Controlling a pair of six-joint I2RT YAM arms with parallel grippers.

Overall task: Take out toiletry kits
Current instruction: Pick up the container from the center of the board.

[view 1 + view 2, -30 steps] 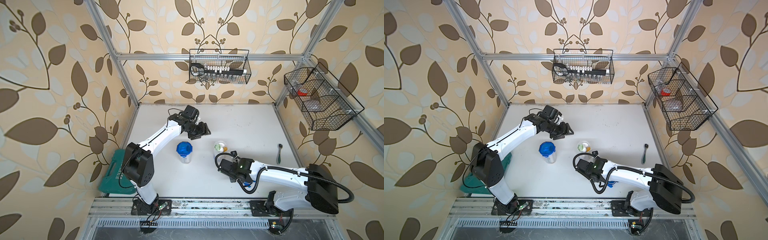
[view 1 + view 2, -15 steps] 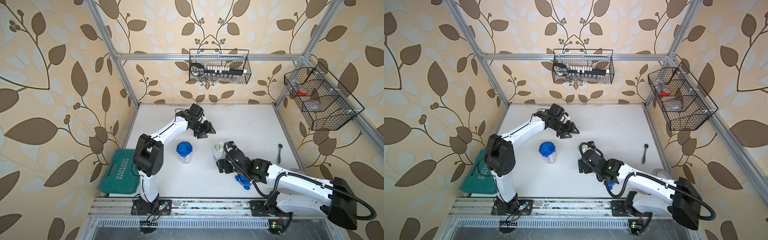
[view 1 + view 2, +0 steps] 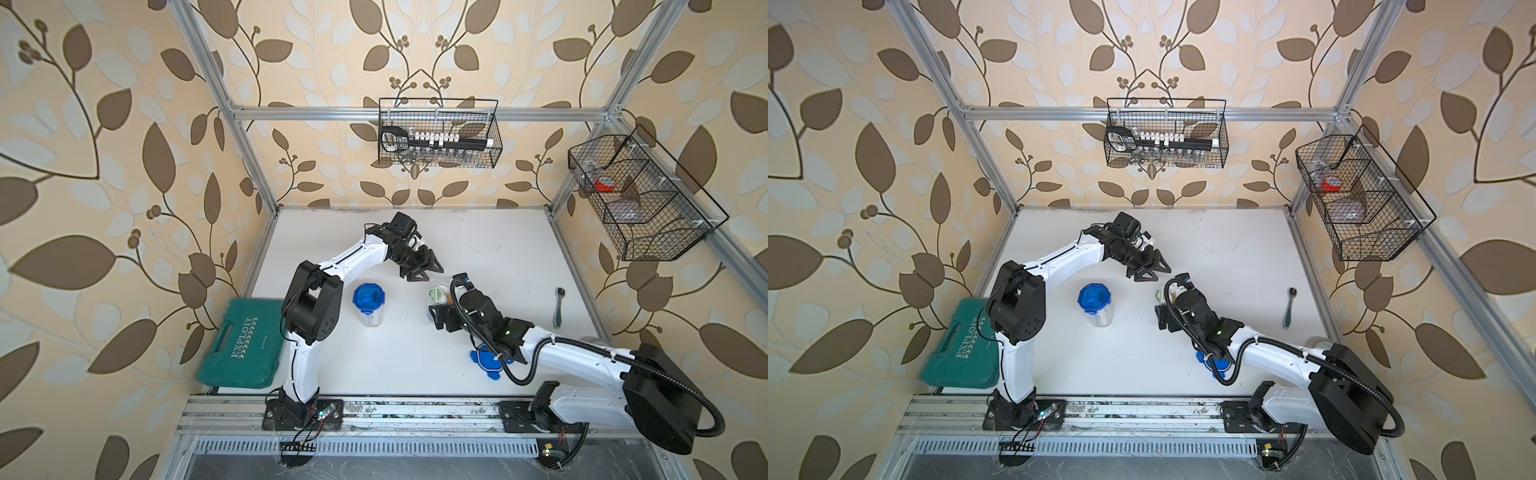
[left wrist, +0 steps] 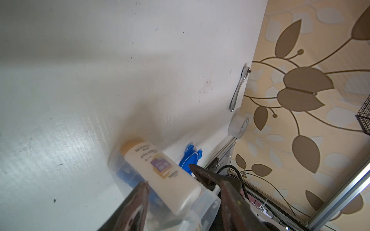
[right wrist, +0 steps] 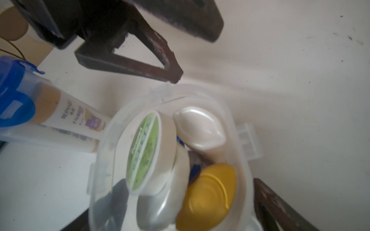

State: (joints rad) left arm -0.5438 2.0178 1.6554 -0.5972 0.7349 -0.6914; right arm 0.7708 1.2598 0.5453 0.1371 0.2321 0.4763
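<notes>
One toiletry kit (image 5: 212,192) stands in an open clear jar (image 3: 436,293): an orange-capped bottle, a green-labelled bottle (image 5: 146,150) and a white bottle end (image 5: 200,128). My right gripper (image 5: 174,210) is open, with a finger on each side of that jar's wall. My left gripper (image 3: 424,272) hovers open just above the jar's far rim, and nothing lies between its fingers (image 4: 140,192). A second kit shows through the shut blue-lidded jar (image 3: 369,299), with a labelled bottle (image 5: 70,114) inside.
A loose blue lid (image 3: 486,361) lies under my right forearm. A ratchet handle (image 3: 559,307) and a tape roll (image 4: 239,125) sit by the right edge. A green tool case (image 3: 241,349) lies front left. Wire baskets (image 3: 438,137) hang on the back and right walls.
My right gripper let go of the blue lid, opened wide and moved up around the open jar. My left gripper came right, toward the jar's rim, narrowing a little.
</notes>
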